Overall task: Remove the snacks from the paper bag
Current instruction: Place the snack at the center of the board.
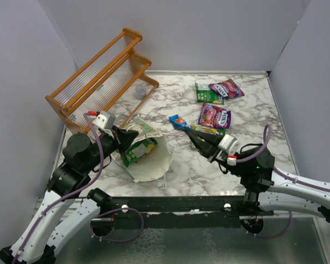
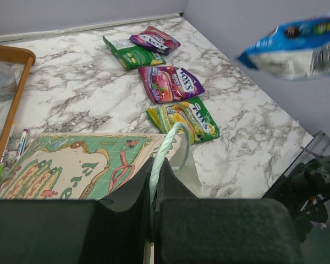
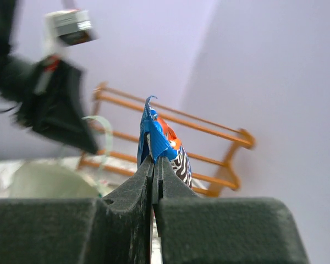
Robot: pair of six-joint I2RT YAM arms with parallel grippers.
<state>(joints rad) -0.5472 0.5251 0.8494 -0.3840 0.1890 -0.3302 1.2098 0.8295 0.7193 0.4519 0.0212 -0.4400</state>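
Note:
The pale-green paper bag [image 1: 148, 159] lies tipped on the marble table, mouth toward the right, with green packets [image 1: 136, 151] inside. My left gripper [image 1: 133, 136] is shut on the bag's string handle [image 2: 164, 151] at the rim. My right gripper [image 1: 191, 133] is shut on a blue packet [image 1: 177, 121] and holds it above the table, right of the bag; the packet shows in the right wrist view [image 3: 160, 144] and the left wrist view [image 2: 297, 48]. Out on the table lie a green packet [image 1: 208, 94], two purple-pink packets [image 1: 226, 88] [image 1: 214, 116] and a yellow-green one [image 2: 185, 119].
The orange wooden rack [image 1: 102, 80] stands at the back left, with a small clear cup [image 1: 141, 91] beside it. Pens [image 2: 21, 142] lie by the rack's foot behind the bag. Grey walls close the table at the back and both sides.

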